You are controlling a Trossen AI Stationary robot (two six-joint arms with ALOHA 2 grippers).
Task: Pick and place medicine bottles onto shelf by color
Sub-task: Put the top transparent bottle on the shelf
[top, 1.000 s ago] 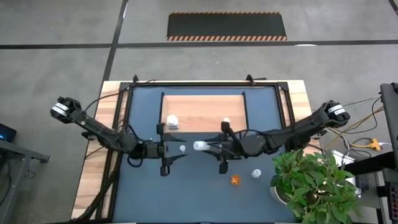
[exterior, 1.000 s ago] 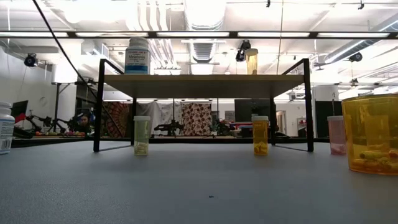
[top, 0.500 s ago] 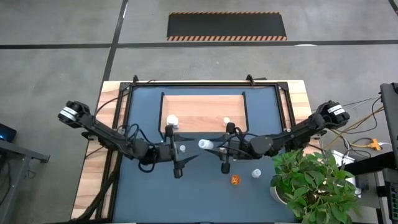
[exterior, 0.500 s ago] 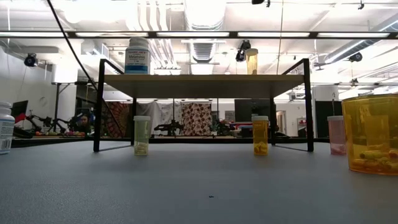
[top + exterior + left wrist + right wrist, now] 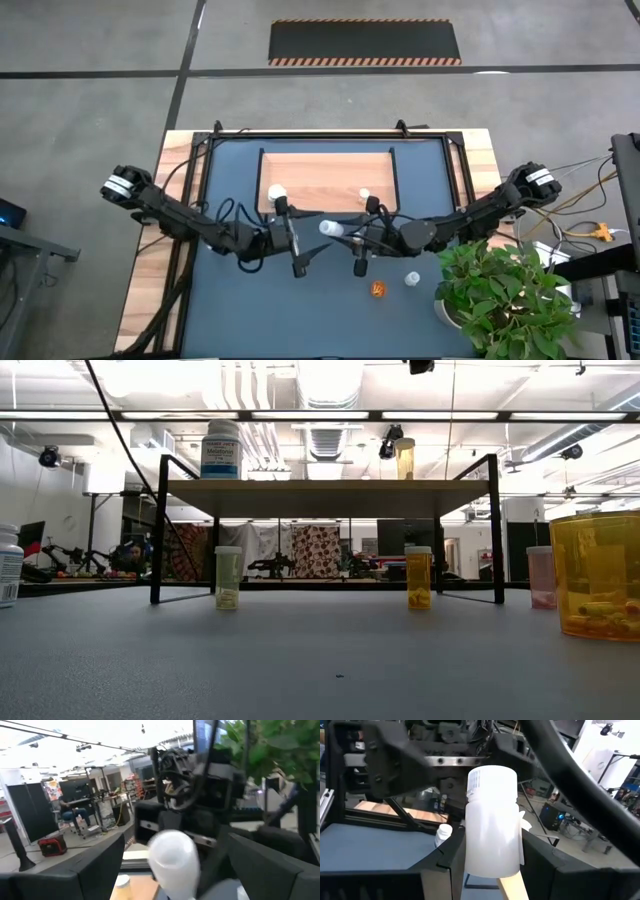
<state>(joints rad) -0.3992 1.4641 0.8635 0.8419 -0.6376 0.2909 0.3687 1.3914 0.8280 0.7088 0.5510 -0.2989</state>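
The medicine bottles point(image 5: 327, 230) are spread between shelf and table; from above, one white bottle is held above the dark blue tabletop point(image 5: 230, 300), just near of the shelf point(image 5: 325, 172), a pale wooden board in a thin black frame. The right gripper point(image 5: 340, 234) pinches this bottle, and the left gripper point(image 5: 305, 240) faces it from the left with fingers spread wide. Two pale-capped bottles stand on the shelf's near edge, one left point(image 5: 277, 194) and one right point(image 5: 365, 196). An orange bottle point(image 5: 378, 290) and a white-capped one point(image 5: 411, 278) sit on the table beside a leafy potted plant point(image 5: 505, 295).

In the low view, a white labelled bottle point(image 5: 222, 450) and an amber one point(image 5: 404, 459) stand on top of the board. Under it stand a pale greenish cylinder point(image 5: 228, 577) and an amber cylinder point(image 5: 418, 577). A large translucent orange bottle point(image 5: 597, 574) looms at the right.

The left wrist view shows the rounded white bottle point(image 5: 172, 862) between its own spread dark fingers point(image 5: 90, 870).

The right wrist view shows the smooth white bottle point(image 5: 491, 822), ribbed at its cap, clamped by blocky black fingers point(image 5: 542, 865).
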